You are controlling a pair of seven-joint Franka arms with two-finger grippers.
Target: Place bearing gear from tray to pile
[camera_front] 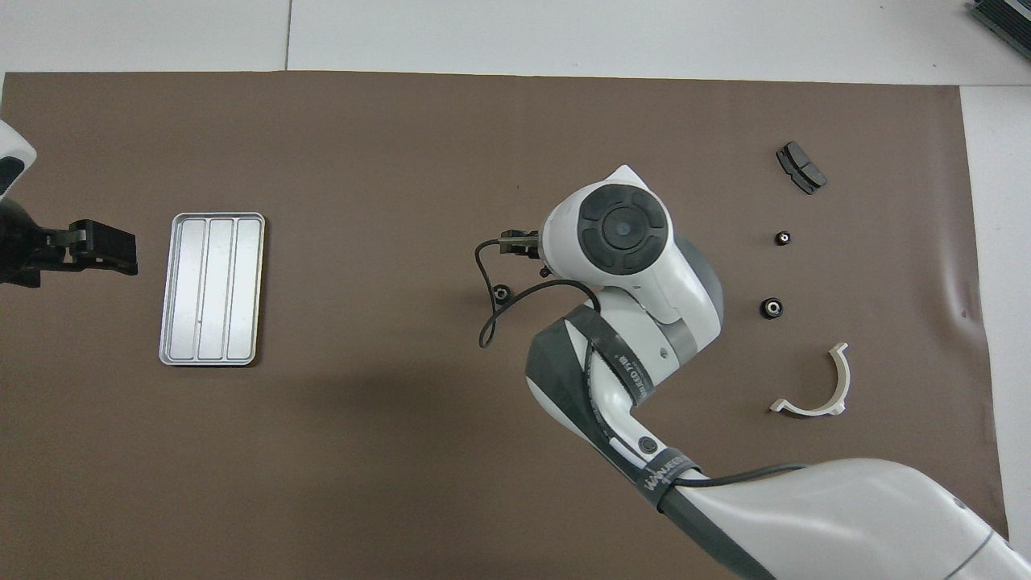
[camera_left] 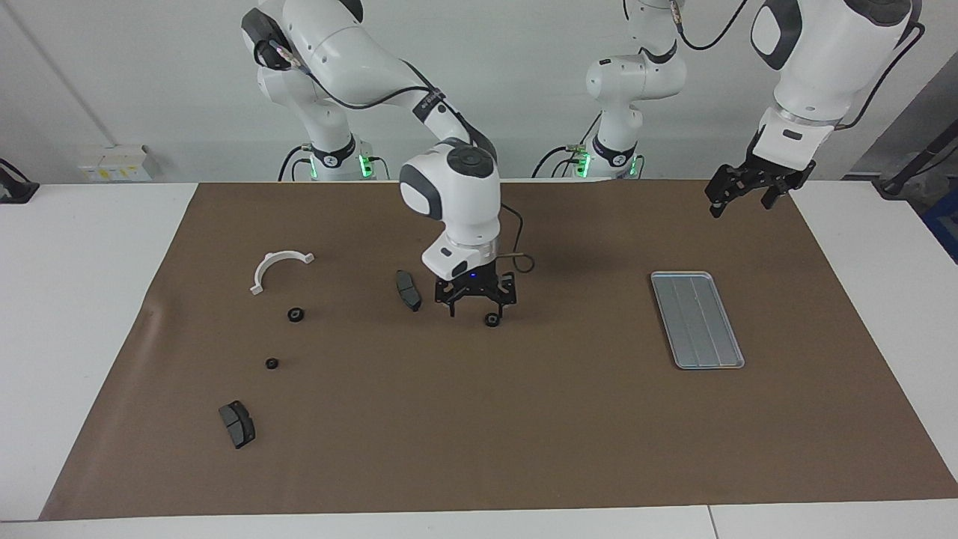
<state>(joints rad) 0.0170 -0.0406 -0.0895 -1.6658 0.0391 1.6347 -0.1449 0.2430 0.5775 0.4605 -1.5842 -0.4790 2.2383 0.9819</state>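
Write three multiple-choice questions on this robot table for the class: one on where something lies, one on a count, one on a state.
1. Where does the metal tray lie?
A. toward the left arm's end of the table
B. toward the right arm's end of the table
C. on the white bracket

2. How many small black bearing gears lie on the brown mat?
A. one
B. three
C. five

3. What is in the tray?
A. a brake pad
B. two bearing gears
C. nothing

Key:
1 A: the tray sits below the raised left gripper, at that arm's end.
2 B: one gear lies by the right gripper and two lie near the white half-ring bracket.
3 C: the tray's grooved floor shows bare in both views.
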